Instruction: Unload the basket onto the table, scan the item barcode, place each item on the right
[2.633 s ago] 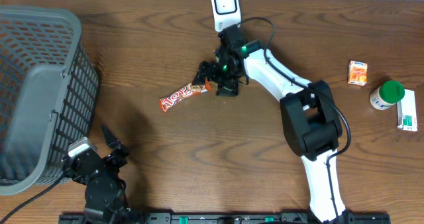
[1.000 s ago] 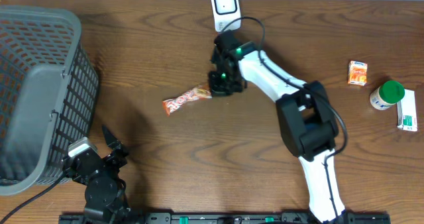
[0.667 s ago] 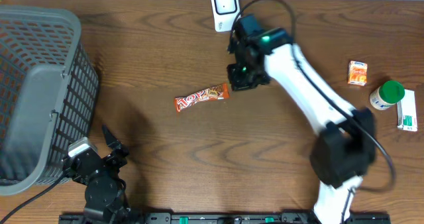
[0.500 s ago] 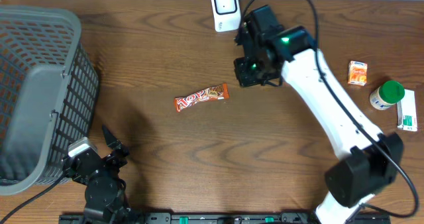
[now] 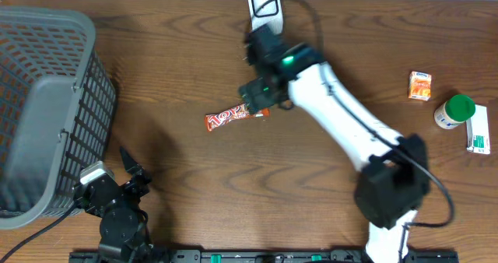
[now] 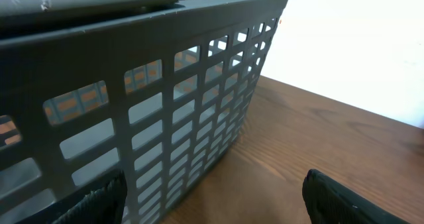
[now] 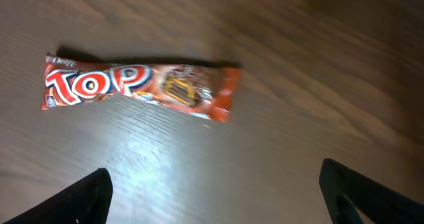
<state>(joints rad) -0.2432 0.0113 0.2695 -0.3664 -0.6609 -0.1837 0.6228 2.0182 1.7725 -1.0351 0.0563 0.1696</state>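
Note:
The item, a red and orange "TOP" candy bar (image 5: pixel 236 117), lies flat on the wooden table, well short of the white barcode scanner (image 5: pixel 264 0) at the back edge. My right gripper (image 5: pixel 259 101) hovers over the bar's right end. In the right wrist view the candy bar (image 7: pixel 139 85) lies free ahead of the right gripper (image 7: pixel 218 204), which is open and empty. My left gripper (image 5: pixel 128 170) rests at the front left, open. In the left wrist view the left gripper (image 6: pixel 212 207) has nothing between its fingers.
A grey mesh basket (image 5: pixel 47 99) fills the left side, and the basket (image 6: pixel 132 105) stands close in front of the left wrist camera. At the far right stand a small orange box (image 5: pixel 420 85), a green-capped bottle (image 5: pixel 455 111) and a white box (image 5: pixel 478 135).
My right gripper has risen, still open, from the candy bar, which now lies on the table a little further right. The arm swung right, then back over the bar. The left arm stayed still.

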